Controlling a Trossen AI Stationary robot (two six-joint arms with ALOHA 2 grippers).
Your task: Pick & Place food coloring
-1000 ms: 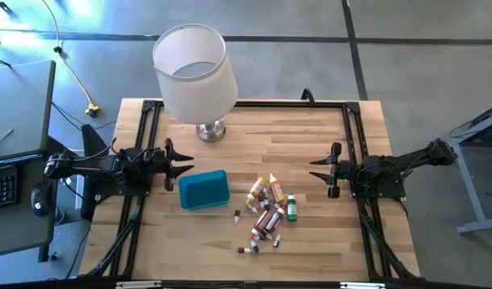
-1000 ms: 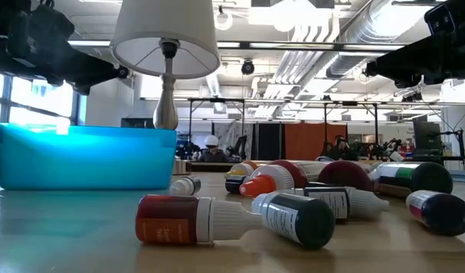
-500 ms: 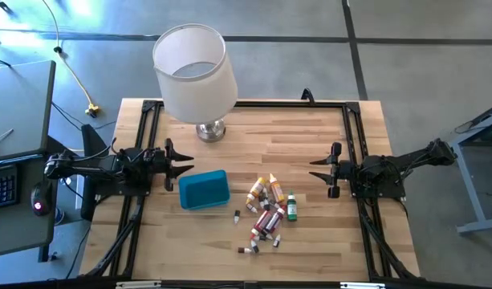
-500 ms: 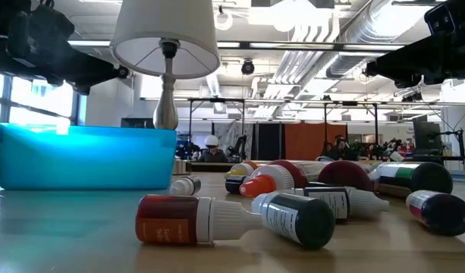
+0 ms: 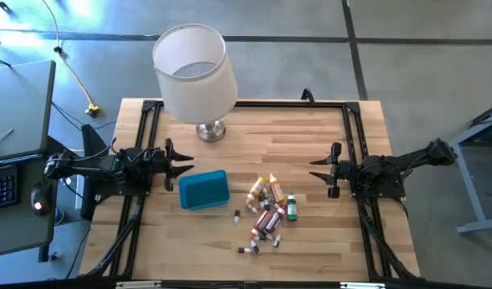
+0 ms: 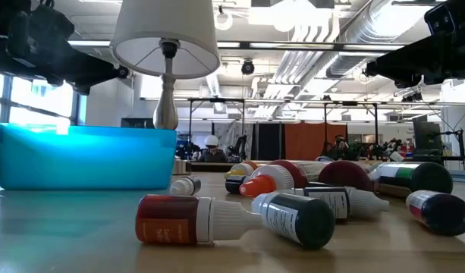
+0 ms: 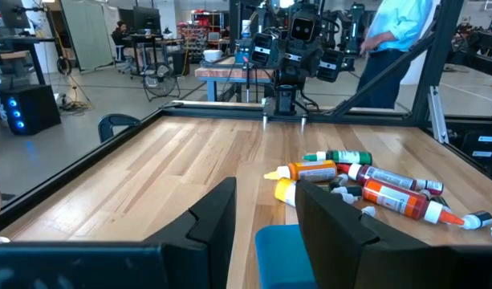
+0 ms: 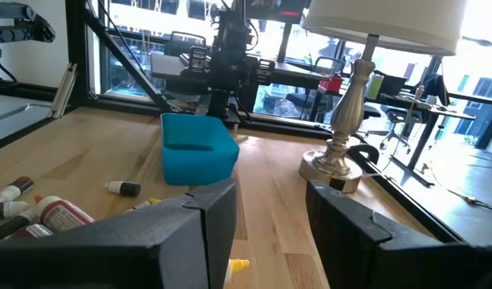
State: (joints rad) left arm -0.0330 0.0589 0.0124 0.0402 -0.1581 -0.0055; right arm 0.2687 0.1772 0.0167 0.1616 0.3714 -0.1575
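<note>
Blue plastic tray (image 5: 204,189) is sitting on a pale wood-grain table (image 5: 310,136). The food coloring bottles (image 5: 268,210) are showing red, orange, yellow, green and dark bodies with white labels. White-shaded lamp (image 5: 194,74), silvery base. Both arms are looking black.

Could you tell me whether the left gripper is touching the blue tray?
Apart. The high view shows bare table between the left gripper and the tray.

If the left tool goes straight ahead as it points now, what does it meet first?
Probably the blue tray, which lies just ahead of the open left tool. The tool seems higher than the tray, so it might pass above it; the height is unclear.
</note>
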